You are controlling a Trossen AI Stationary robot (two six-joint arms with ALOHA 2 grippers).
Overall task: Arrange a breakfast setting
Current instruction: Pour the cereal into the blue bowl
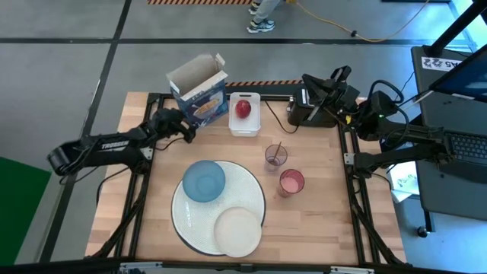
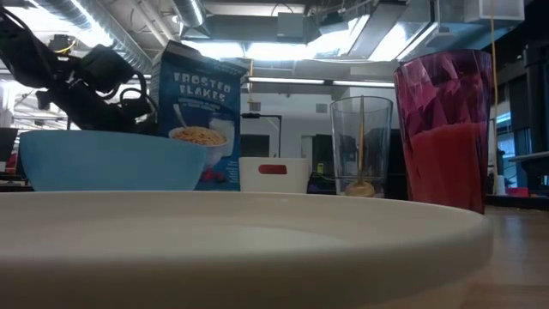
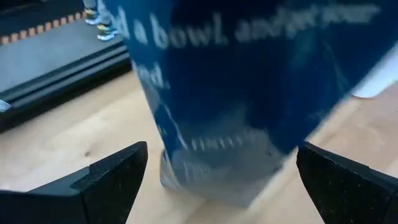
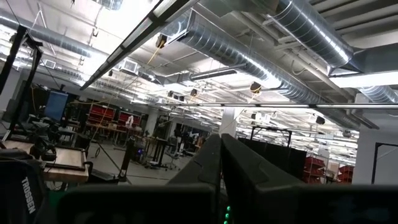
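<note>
The left arm, marked TROSSEN along its link, reaches in from the table's left edge, and the left gripper (image 1: 185,129) stands with its jaws spread wide just beside a blue cereal box (image 1: 199,93); its fingers (image 3: 115,177) flank the box's lower end without touching it. The box, top flaps open, reads "FROSTED FLAKES" on its front in the low view, and the left wrist view catches "a bowl" in white lettering on its side. Beside the box sits a white rectangular tray (image 1: 245,125) holding a red apple (image 1: 242,108). Toward the front of the table (image 1: 319,228), the big round white plate (image 1: 194,228) carries a small blue bowl (image 1: 204,181) on its far left part and a small cream plate (image 1: 237,232) on its near right part. To the right stand two tinted cups, well apart from the plate: a purplish cup (image 1: 275,157) with a wooden spoon (image 1: 277,151) upright in it, and a pink cup (image 1: 291,183) holding red liquid. Bare wood lies open right of the cups. At the far right corner, the right gripper (image 1: 308,85) is closed, held above a black toaster (image 1: 304,106).
</note>
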